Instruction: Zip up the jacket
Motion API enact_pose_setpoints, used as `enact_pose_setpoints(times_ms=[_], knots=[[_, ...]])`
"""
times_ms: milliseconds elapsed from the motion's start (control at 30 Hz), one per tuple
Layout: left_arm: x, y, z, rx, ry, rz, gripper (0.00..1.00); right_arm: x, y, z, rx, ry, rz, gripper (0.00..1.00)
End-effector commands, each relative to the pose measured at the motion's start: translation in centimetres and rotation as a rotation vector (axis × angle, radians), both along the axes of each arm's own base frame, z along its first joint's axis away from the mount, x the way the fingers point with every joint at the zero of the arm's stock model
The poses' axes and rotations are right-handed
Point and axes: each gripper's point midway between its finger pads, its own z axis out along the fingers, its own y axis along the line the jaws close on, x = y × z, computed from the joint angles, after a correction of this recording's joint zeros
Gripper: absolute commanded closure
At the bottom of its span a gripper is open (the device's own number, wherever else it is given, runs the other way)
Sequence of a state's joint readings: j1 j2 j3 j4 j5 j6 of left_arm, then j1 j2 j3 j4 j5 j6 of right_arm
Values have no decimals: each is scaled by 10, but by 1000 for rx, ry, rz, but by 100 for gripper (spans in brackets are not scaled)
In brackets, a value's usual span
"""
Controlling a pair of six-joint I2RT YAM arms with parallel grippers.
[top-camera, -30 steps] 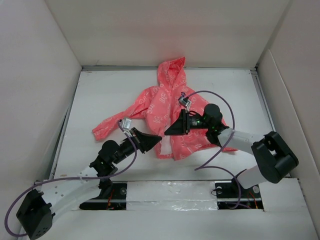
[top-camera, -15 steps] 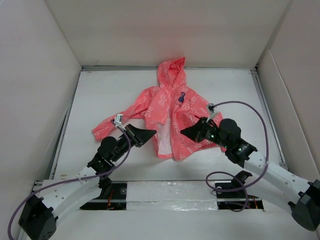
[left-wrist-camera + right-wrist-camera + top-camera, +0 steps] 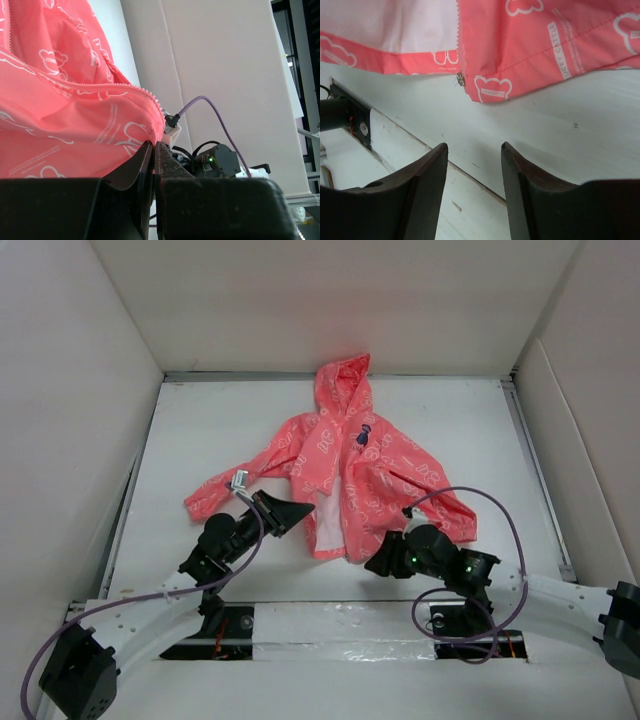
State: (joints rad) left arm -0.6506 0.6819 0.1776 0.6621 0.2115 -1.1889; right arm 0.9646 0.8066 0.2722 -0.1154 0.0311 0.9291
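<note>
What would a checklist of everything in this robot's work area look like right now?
Surface: white table with the jacket on it.
Job's things: pink jacket spread out, front open at the hem.
Clutter: nothing seen.
End effectors: left end effector shut on the jacket's front edge; right end effector open, above the table near the hem.
Cables: a purple cable loops off each arm.
Surroundings: white walls on three sides.

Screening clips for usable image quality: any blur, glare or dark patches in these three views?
Top external: soft, even light, sharp, no glare, the jacket clear. Left wrist: the left gripper is a near-black unlit mass, yet the zipper teeth are crisp and the wall behind is bright. Right wrist: the right gripper is dark and slightly soft, the lettering legible.
</note>
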Motion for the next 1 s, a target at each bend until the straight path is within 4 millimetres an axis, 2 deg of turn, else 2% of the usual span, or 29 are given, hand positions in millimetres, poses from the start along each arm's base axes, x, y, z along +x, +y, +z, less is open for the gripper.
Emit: enact_pose_setpoints(times_ms=[0, 100, 200, 300, 333, 367, 433, 500, 667, 733, 833, 967], knots=[[-4, 1, 8, -35, -53, -21, 100, 9, 5, 2, 60, -9, -81, 45], [-6, 1, 2, -20, -59, -25, 100, 12, 12, 3, 96, -12, -81, 42], [-6, 1, -2, -5, -62, -26, 100, 11, 27, 7, 135, -14, -31, 34], [-5, 3, -5, 2, -61, -16, 100, 11, 36, -1, 133, 1, -4, 34], [-5, 3, -6, 3, -59, -11, 100, 13, 46, 10, 197, -17, 11, 34], [-4, 3, -5, 6, -64, -9, 100, 9, 48, 0, 198, 12, 23, 34], [-3, 3, -5, 11, -66, -8, 100, 10, 57, 6, 255, 12, 19, 37], [-2, 2, -6, 19, -59, -8, 100, 15, 56, -5, 246, 30, -52, 41], [-4, 1, -6, 22, -49, -20, 100, 17, 59, -3, 256, -10, -147, 42], [-5, 0, -3, 14, -53, -25, 100, 28, 51, -2, 205, -40, -221, 42], [-6, 0, 3, -1, -69, -29, 100, 32, 40, -4, 168, -73, -278, 43], [-5, 1, 2, 0, -65, -23, 100, 36, 36, -5, 178, -81, -314, 45]])
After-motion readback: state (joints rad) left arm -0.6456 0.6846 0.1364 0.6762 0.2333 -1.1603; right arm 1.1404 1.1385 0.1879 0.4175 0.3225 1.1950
